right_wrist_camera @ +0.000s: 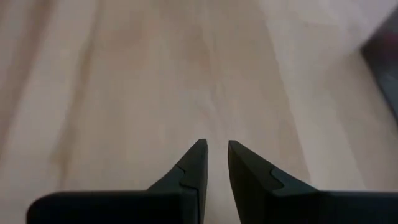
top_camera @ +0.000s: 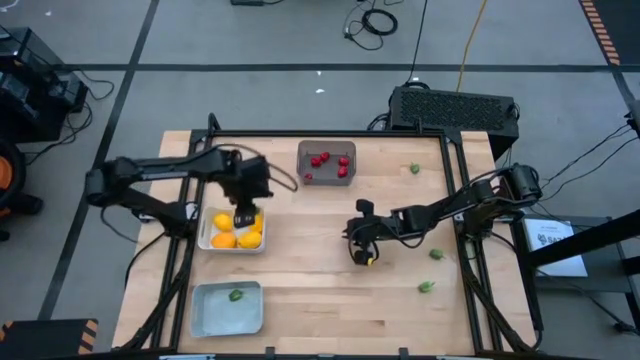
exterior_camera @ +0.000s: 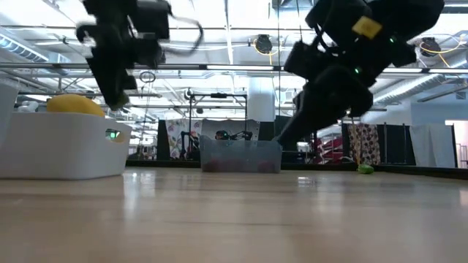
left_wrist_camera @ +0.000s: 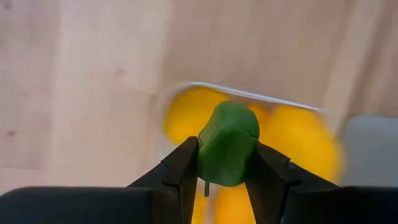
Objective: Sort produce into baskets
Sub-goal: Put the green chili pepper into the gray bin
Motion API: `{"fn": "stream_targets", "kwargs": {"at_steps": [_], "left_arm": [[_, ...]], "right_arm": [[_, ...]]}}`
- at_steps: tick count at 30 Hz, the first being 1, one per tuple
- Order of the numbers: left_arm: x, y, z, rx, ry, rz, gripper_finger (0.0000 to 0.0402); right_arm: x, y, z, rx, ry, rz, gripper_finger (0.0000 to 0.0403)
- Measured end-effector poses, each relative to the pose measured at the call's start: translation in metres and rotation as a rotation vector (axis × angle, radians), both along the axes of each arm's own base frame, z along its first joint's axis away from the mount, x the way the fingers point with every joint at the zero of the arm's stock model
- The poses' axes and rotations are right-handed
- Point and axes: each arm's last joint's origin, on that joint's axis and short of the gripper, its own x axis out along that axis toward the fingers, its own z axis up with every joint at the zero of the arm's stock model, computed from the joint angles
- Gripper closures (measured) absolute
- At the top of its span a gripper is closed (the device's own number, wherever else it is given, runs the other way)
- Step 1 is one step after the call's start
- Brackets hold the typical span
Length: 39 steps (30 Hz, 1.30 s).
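Left gripper (left_wrist_camera: 227, 163) is pinching a small elongated green toy vegetable (left_wrist_camera: 228, 149) over the white tray (top_camera: 205, 232) of yellow fruits (top_camera: 223, 222), long axis running along the fingers. Right gripper (right_wrist_camera: 215, 155), fingers nearly closed and holding nothing, is hovering mid-table.

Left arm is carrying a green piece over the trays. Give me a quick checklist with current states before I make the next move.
1. Grip: left gripper shut on the small green produce piece, held between both fingers: ok.
2. Position: left gripper is above the white tray of yellow-orange rounds, the wrong bin for green: not ok.
3. Target: light grey-blue tray holds one green piece, with space left: ok.
4. Right gripper holds nothing, fingers nearly together, over bare wooden table, away from the trays: ok.
5. Height above the white tray's rim: several centimetres clear.
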Motion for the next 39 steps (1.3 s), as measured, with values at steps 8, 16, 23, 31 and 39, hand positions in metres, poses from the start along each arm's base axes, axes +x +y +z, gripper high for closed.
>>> {"fn": "stream_targets", "kwargs": {"at_steps": [8, 16, 23, 31, 39], "left_arm": [[-0.015, -0.078, 0.028, -0.046, -0.094, 0.039, 0.0284], [-0.029, -0.163, 0.029, -0.079, -0.157, 0.067, 0.0284], [-0.041, -0.219, 0.006, 0.005, -0.143, 0.04, 0.0284], [-0.039, -0.253, -0.033, 0.087, -0.049, -0.05, 0.0281], [-0.028, -0.252, -0.052, 0.078, 0.084, 0.014, 0.023]], "right_arm": [[0.011, 0.016, 0.018, 0.032, -0.053, 0.071, 0.0349], [0.019, 0.035, 0.037, 0.022, -0.104, 0.14, 0.0349], [0.022, 0.047, 0.047, 0.029, -0.132, 0.172, 0.0349], [0.024, 0.058, 0.057, 0.036, -0.162, 0.2, 0.0349], [0.024, 0.06, 0.057, 0.04, -0.162, 0.201, 0.0349]]}}
